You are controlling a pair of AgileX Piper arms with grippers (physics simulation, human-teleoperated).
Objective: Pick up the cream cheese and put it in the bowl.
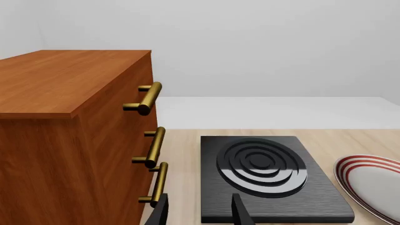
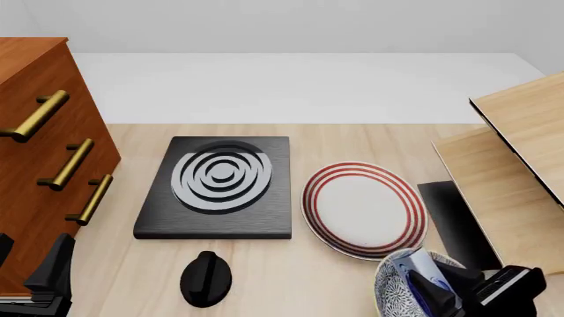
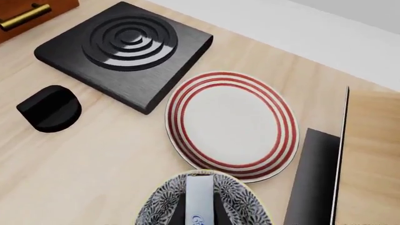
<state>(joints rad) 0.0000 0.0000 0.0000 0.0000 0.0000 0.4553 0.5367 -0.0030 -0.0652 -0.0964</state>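
The cream cheese (image 2: 429, 272), a pale silver-grey box with blue print, stands on edge between the fingers of my right gripper (image 2: 438, 289), down inside the patterned bowl (image 2: 385, 285) at the table's near right. In the right wrist view the box (image 3: 200, 199) sits between the two dark fingers (image 3: 220, 206), with the bowl's leafy wall (image 3: 159, 202) around it. My left gripper (image 2: 31, 267) is open and empty at the near left, beside the cabinet; its fingertips (image 1: 161, 211) show spread apart in the left wrist view.
A white plate with red rings (image 2: 363, 208) lies just beyond the bowl. A black stove slab (image 2: 216, 185) is mid-table, with a black knob (image 2: 205, 279) in front of it. A wooden cabinet with brass handles (image 2: 35, 145) stands at left, and a wooden rack (image 2: 520, 145) at right.
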